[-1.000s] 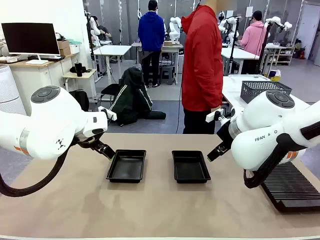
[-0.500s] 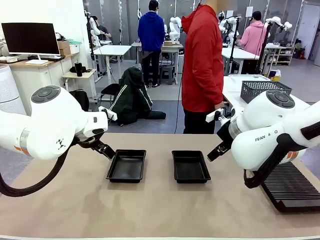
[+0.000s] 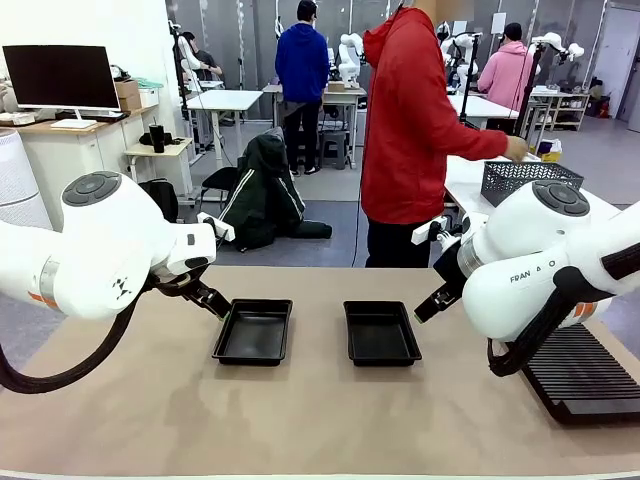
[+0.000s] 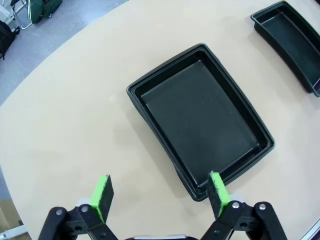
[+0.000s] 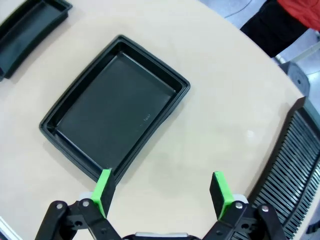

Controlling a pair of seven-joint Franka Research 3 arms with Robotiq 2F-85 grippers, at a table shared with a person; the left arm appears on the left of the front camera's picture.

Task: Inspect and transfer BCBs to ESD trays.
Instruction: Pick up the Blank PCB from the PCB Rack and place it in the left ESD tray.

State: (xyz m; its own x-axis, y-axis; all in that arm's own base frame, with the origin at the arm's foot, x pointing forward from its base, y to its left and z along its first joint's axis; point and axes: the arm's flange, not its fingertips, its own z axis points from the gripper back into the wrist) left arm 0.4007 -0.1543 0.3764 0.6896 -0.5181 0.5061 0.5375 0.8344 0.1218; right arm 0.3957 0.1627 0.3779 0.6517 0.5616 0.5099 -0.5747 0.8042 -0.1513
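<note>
Two empty black ESD trays lie side by side on the tan table, the left tray (image 3: 253,331) and the right tray (image 3: 381,332). My left gripper (image 3: 215,305) hangs just left of the left tray. In the left wrist view it (image 4: 160,190) is open above the near rim of that tray (image 4: 200,117), with the other tray (image 4: 290,37) farther off. My right gripper (image 3: 425,308) hangs just right of the right tray. Open too in its wrist view, it (image 5: 161,192) hovers over the table beside its tray (image 5: 115,107). The BCBs are out of view.
A person in a red hoodie (image 3: 410,120) stands at the far edge, one hand (image 3: 515,148) reaching over a grey wire basket (image 3: 530,178) on a side table. A long black ribbed rack (image 3: 585,375) (image 5: 290,165) lies at the table's right end.
The person has stretched an arm out to the right toward the wire basket. Both arms and both trays are unmoved.
</note>
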